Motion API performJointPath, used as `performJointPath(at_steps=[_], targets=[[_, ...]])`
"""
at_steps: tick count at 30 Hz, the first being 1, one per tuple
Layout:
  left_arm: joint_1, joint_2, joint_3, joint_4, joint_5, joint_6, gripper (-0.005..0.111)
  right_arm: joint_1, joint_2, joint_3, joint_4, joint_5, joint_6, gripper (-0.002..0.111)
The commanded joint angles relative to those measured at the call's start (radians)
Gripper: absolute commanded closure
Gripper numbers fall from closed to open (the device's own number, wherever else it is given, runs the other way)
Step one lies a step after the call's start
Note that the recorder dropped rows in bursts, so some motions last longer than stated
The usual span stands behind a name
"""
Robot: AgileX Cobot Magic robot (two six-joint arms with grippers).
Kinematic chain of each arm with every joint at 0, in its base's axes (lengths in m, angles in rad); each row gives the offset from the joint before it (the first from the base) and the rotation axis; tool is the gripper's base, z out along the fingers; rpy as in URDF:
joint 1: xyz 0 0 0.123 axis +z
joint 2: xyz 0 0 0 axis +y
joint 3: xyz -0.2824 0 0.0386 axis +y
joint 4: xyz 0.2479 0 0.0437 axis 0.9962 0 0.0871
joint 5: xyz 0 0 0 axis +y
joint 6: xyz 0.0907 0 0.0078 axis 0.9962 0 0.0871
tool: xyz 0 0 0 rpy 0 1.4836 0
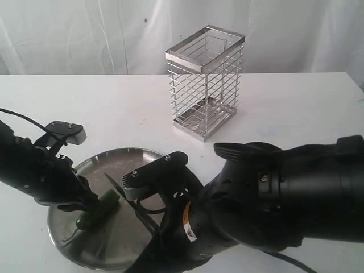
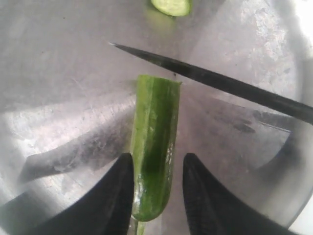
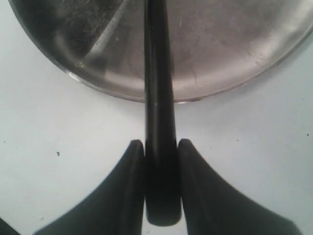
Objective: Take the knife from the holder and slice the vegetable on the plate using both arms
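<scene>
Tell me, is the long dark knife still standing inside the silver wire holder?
No, the right gripper holds the knife over the steel plate.

In the exterior view the right arm point(image 1: 273, 199) hides the near rim of the plate point(image 1: 114, 159) and the knife point(image 1: 122, 190) handle. The left wrist view cuts off the vegetable point(image 2: 154, 147) stem and a slice point(image 2: 171, 6).

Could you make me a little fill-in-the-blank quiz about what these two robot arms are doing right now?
1. The right gripper is clamped on the handle of the ____.
2. The left gripper is open over the green vegetable on the steel ____.
3. The wire holder stands empty on the ____ table.
4. One cut slice lies beyond the blade's ____ side.

Missing words: knife; plate; white; far
</scene>
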Motion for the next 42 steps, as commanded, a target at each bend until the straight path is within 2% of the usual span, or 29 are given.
performJointPath(at_steps=[1, 15, 20, 31, 39, 41, 42], targets=[[-0.006, -0.021, 0.000, -0.012, -0.001, -0.008, 0.068, 0.029, -0.008, 0.002, -0.001, -0.020, 0.008, 0.108], [-0.006, -0.054, 0.000, -0.010, -0.002, -0.008, 0.068, 0.038, 0.035, 0.002, -0.036, -0.050, 0.010, 0.108], [-0.006, -0.054, 0.000, -0.010, -0.002, -0.008, 0.068, 0.038, 0.036, 0.002, -0.128, -0.052, 0.089, 0.108], [-0.006, -0.054, 0.000, -0.012, -0.004, -0.008, 0.068, 0.038, 0.089, 0.002, -0.130, -0.062, 0.089, 0.108], [-0.006, -0.054, 0.000, -0.104, -0.087, -0.008, 0.068, 0.038, 0.089, 0.002, -0.130, -0.064, 0.089, 0.108], [-0.006, -0.054, 0.000, -0.112, -0.093, -0.006, 0.072, 0.038, 0.089, 0.002, -0.130, -0.064, 0.089, 0.108], [-0.006, -0.054, 0.000, -0.113, -0.098, 0.004, 0.079, 0.038, 0.089, 0.002, -0.130, -0.064, 0.089, 0.108]])
